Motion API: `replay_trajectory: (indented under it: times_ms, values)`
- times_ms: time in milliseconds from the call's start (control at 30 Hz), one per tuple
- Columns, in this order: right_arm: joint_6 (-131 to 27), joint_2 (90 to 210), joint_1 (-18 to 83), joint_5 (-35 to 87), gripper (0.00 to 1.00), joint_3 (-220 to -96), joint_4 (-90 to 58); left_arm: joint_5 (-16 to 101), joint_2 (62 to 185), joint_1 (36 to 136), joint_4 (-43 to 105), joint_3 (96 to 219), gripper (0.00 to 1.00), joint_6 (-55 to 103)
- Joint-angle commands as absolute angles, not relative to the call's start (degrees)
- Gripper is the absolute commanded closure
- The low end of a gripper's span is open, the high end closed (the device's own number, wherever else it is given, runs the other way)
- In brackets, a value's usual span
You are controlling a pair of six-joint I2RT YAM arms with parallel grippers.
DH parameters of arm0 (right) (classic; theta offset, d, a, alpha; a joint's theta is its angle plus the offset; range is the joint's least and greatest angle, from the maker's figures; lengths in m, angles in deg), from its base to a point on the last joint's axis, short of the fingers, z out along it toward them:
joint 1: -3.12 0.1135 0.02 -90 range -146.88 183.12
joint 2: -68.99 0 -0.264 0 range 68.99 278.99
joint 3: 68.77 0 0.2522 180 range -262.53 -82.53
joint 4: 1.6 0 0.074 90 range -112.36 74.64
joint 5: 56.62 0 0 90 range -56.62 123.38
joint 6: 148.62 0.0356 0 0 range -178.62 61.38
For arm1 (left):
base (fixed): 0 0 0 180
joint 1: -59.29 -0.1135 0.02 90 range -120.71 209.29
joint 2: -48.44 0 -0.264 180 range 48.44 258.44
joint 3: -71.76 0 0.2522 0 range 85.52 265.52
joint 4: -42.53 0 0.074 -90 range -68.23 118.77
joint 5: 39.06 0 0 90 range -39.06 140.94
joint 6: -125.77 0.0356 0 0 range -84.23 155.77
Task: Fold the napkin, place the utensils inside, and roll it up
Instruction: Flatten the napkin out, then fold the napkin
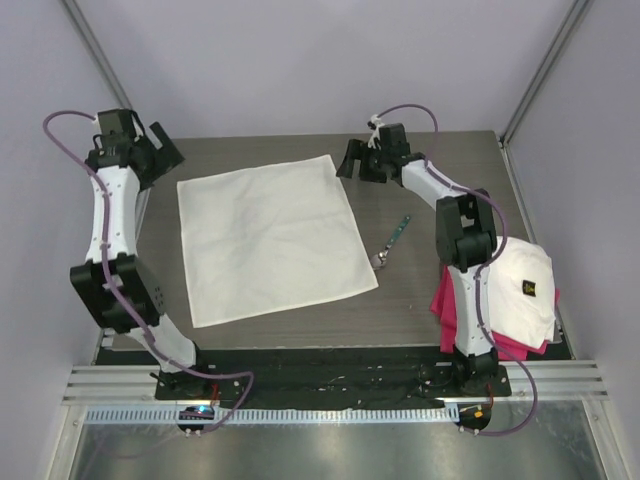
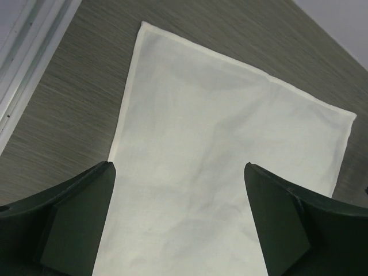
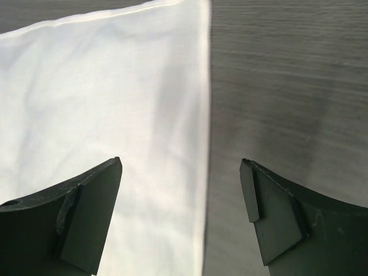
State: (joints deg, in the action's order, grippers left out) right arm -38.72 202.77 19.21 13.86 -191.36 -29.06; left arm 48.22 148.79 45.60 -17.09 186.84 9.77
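The large, plain cream-white cloth napkin (image 1: 270, 240) lies spread out in a single layer on the left-centre of the dark wood-grain table (image 1: 400, 305). It is turned a little, so its far right corner points away, and soft creases run across it. Nothing rests on it.

Just beside its right edge, toward the near corner, lies the small spoon with a shiny silver bowl and a slim teal-green handle (image 1: 393, 241). The bowl is nearest the cloth, with a thin strip of table between them, and the handle angles away to the far right.

At the napkin's far left corner the left fingers (image 2: 75, 224) stand wide apart and hold nothing. In the left wrist view the cloth stretches away between them. At the far right corner the right fingers (image 3: 86, 218) are equally wide and also hold nothing, and the napkin's right edge runs up between them. I cannot tell whether either pair touches the cloth.

Well off to the right, by the right arm's base, a folded white cloth with a small dark logo (image 1: 520, 285) sits on top of a pink cloth (image 1: 510, 348).
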Motion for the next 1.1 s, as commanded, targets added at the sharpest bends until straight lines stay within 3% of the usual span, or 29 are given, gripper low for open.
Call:
replay_trajectory:
  times_ms: [0, 267, 633, 667, 833, 933, 1067]
  values:
    - [-38.8, 184.6, 20.3, 13.8, 0.07, -181.9, -21.3, 53.4, 137.9, 49.2, -12.5, 178.5, 0.0, 11.8]
    - [-38.2, 168.4, 20.3, 20.8, 0.07, -162.9, -22.6, 60.3, 126.5, 58.8, -9.0, 164.7, 0.0, 13.4]
    - [-36.4, 153.6, 12.1, 18.8, 0.07, -154.0, -24.8, 69.9, 112.3, 87.0, 4.1, 145.7, 0.0, 8.6]
    - [-36.3, 151.5, 11.3, 19.1, 0.07, -153.0, -25.0, 70.7, 111.9, 93.4, 6.3, 144.0, 0.02, 7.1]
    - [-36.3, 145.6, 6.4, 20.7, 0.07, -150.0, -26.2, 79.6, 120.6, 112.0, 14.7, 142.2, 0.08, 4.9]
    - [-36.1, 143.1, 4.5, 20.5, 0.07, -148.8, -27.0, 80.8, 131.2, 120.1, 15.1, 148.2, 0.14, 4.6]
    - [-36.5, 141.3, 1.9, 19.8, 0.07, -147.9, -28.3, 80.8, 142.9, 124.9, 15.2, 155.9, 0.42, 4.7]
